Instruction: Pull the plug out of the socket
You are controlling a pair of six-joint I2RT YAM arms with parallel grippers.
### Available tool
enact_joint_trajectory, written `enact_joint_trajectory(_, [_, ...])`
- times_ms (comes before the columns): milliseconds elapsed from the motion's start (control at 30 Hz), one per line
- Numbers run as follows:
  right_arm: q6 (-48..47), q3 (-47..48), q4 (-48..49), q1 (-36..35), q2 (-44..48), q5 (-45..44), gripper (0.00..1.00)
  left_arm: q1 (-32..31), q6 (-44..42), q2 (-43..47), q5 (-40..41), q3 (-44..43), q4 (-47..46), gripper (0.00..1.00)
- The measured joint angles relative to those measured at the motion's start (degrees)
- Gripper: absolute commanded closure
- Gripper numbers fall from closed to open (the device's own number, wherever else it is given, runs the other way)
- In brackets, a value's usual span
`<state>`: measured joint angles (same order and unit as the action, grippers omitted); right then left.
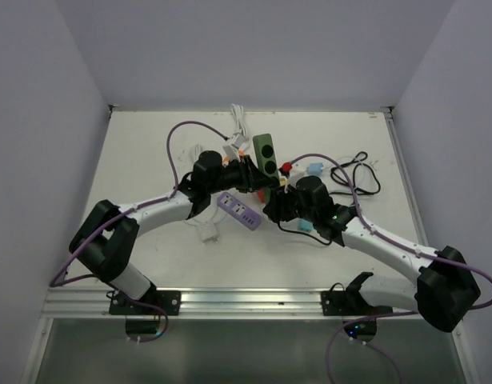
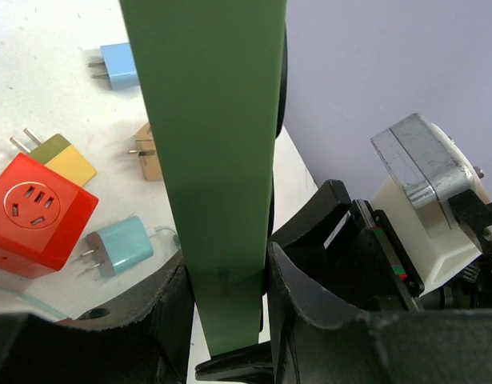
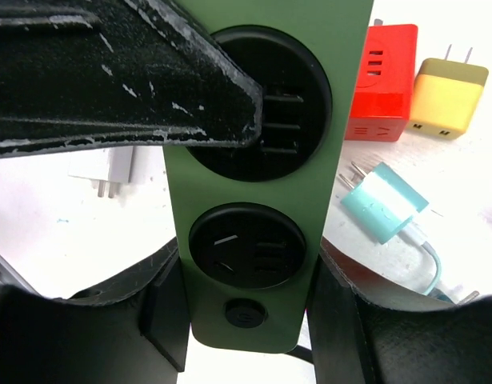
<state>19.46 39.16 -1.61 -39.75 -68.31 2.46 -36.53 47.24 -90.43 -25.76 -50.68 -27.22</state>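
The green power strip [image 1: 266,154] stands tilted off the table, held between both arms. In the right wrist view its face [image 3: 254,192] shows two round black sockets and a button; the lower socket [image 3: 247,244] is empty, and the upper socket [image 3: 290,120] is partly hidden by the left gripper's finger [image 3: 126,88]. No plug shows in it. My right gripper [image 3: 246,312] is shut on the strip's lower end across its edges. My left gripper [image 2: 230,312] is shut on the strip [image 2: 214,144], seen edge-on, pinching front and back. From above, the left gripper [image 1: 247,172] and right gripper [image 1: 276,192] meet at the strip's lower half.
Loose on the table: a red cube adapter [image 2: 38,212], a yellow plug [image 2: 58,160], a teal plug with cable [image 2: 122,246], a blue plug [image 2: 118,66], a tan plug [image 2: 147,156]. A purple power strip [image 1: 239,210], a white cable [image 1: 238,120] and a black cable [image 1: 362,172] lie nearby.
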Motion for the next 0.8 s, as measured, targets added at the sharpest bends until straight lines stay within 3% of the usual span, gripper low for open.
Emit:
enact_joint_trajectory(67, [0.0,0.0,-0.6,0.0,1.1,-0.4,1.00,0.0,0.4,0.0,0.0,0.0,-0.9,0.96])
enact_joint_trajectory(167, [-0.1,0.0,-1.6,0.0,2.6,-1.1,1.00,-0.3,0.7,0.0,-0.1,-0.3,-1.5,0.67])
enact_joint_trajectory(200, [-0.1,0.0,-1.8,0.0,2.9,-1.3,1.00,-0.3,0.7,0.0,-0.1,-0.5,-1.5,0.47])
enact_joint_trajectory(267, [-0.1,0.0,-2.1,0.0,3.7,-1.6,1.00,-0.4,-0.1,0.0,0.0,-1.3,-1.0,0.33])
enact_joint_trajectory(300, [0.0,0.0,-2.3,0.0,4.1,-1.6,1.00,-0.4,-0.7,0.0,0.3,-1.6,-0.6,0.11])
enact_joint_trajectory(333, [0.0,0.0,-2.5,0.0,4.4,-1.7,1.00,-0.4,-1.7,0.0,0.8,-1.9,-0.5,0.04])
enact_joint_trajectory(367, [0.0,0.0,-2.5,0.1,4.6,-1.7,1.00,-0.3,-1.9,0.0,1.1,-2.1,-0.3,0.00])
enact_joint_trajectory(667, [0.0,-0.4,-4.9,0.1,6.0,-2.0,1.00,0.1,-6.6,0.2,4.1,-10.9,8.7,0.00])
enact_joint_trajectory(800, [-0.5,-0.4,-6.8,0.1,8.5,-2.0,1.00,3.0,-8.8,1.5,5.1,-14.7,13.8,0.00])
